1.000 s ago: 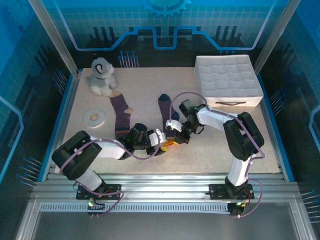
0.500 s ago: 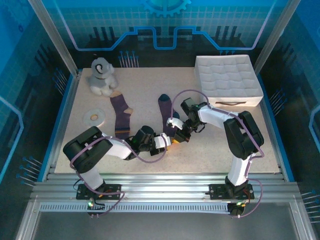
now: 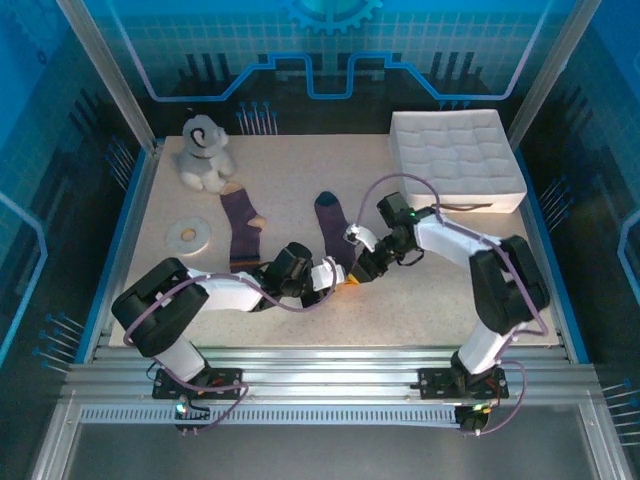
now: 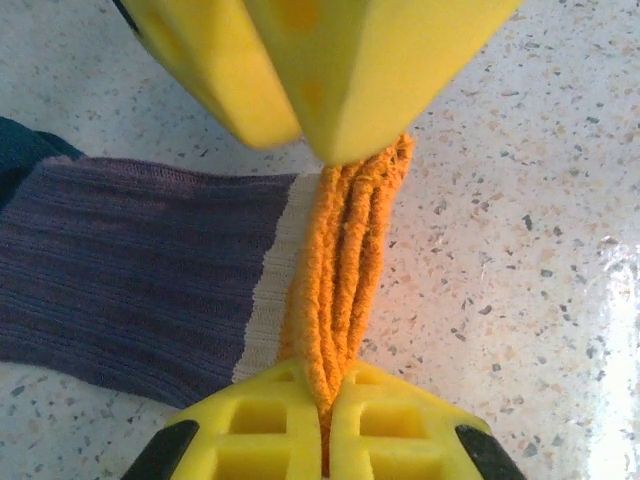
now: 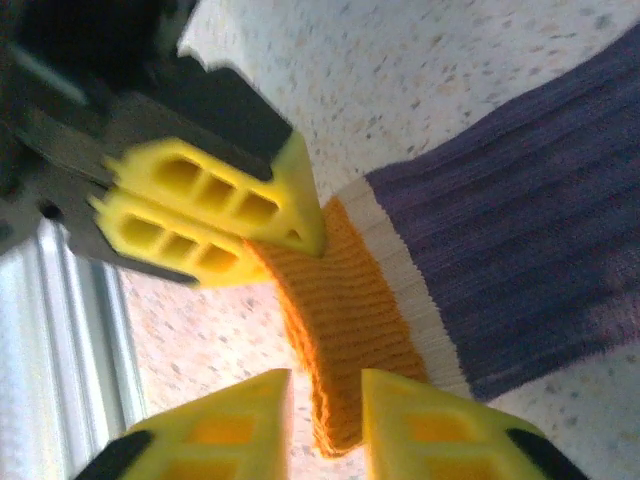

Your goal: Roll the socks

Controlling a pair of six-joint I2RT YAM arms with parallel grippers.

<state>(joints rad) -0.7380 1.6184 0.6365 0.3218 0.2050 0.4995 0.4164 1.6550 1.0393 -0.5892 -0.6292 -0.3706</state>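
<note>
Two dark purple socks lie on the table. The left sock [image 3: 240, 228] has a tan heel. The right sock [image 3: 333, 232] has a navy toe at the far end and an orange cuff [image 4: 342, 270] at the near end. My left gripper [image 4: 335, 378] is shut on that cuff, pinching its bunched folds, and lifts it slightly off the table. My right gripper [image 5: 325, 400] is open, its fingers standing either side of the cuff's [image 5: 340, 330] edge with a gap on one side. In the top view the left gripper [image 3: 335, 273] and right gripper [image 3: 361, 268] meet at the cuff.
A grey-white plush dog [image 3: 204, 152] sits at the far left. A flat white ring [image 3: 187, 235] lies left of the left sock. A white quilted box [image 3: 455, 160] stands at the far right. Bare speckled table [image 3: 430, 300] lies right of the grippers.
My left gripper has closed on the orange cuff. My right gripper, shut on the cuff before, has opened and its arm has swung slightly to the right.
</note>
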